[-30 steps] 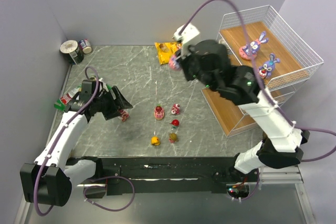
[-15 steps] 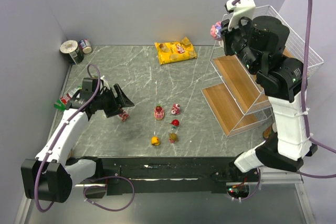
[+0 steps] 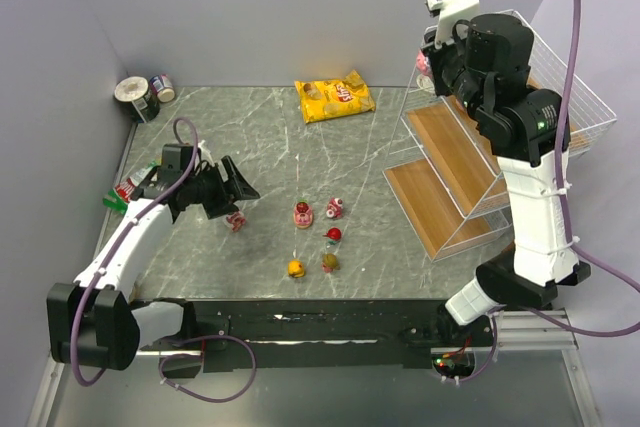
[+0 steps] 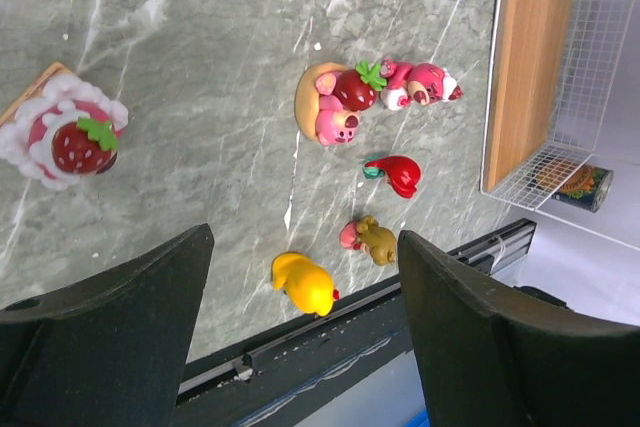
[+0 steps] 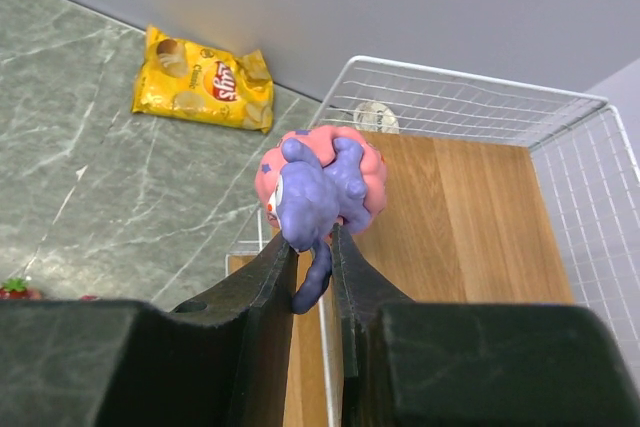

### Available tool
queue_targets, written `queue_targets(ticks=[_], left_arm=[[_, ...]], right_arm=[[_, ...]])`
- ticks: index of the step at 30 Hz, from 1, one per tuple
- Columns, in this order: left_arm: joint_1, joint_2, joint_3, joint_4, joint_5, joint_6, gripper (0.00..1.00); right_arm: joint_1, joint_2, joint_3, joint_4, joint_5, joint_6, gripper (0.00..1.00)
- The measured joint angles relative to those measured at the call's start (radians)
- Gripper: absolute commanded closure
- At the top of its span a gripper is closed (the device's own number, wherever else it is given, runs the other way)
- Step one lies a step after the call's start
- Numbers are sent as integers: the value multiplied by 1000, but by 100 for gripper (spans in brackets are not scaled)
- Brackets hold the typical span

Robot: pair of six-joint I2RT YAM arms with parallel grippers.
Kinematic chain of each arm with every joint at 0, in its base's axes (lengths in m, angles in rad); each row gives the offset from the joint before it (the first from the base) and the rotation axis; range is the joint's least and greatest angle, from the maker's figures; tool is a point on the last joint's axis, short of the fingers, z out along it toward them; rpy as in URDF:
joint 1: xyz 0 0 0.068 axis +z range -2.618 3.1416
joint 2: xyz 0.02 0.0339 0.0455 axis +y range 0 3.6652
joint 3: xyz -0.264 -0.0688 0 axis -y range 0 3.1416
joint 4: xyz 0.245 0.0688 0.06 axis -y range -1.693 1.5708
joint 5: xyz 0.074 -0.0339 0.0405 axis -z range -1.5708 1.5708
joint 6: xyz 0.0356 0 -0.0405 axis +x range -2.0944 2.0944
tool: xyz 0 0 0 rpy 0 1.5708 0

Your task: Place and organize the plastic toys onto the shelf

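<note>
One purple plastic bunny on a pink donut base (image 5: 320,182) is clamped in your right end effector (image 5: 312,247) above the edge of the white wire shelf (image 5: 470,217); your left end effector (image 4: 302,237) hangs apart.

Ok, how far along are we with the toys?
Done: nothing I can confirm. The shelf's two lower boards are bare, and the top one is only partly in view. In hand: the right gripper is shut on a bunny, held up by the top board. The left gripper hangs open by the cake. Left: that cake and five toys mid-table.
</note>
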Motion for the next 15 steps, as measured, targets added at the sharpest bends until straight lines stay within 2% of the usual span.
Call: queue_targets(ticks=[15], left_arm=[[0, 60, 0, 32, 23, 6, 19]], right_arm=[[-109, 11, 45, -45, -46, 19, 100]])
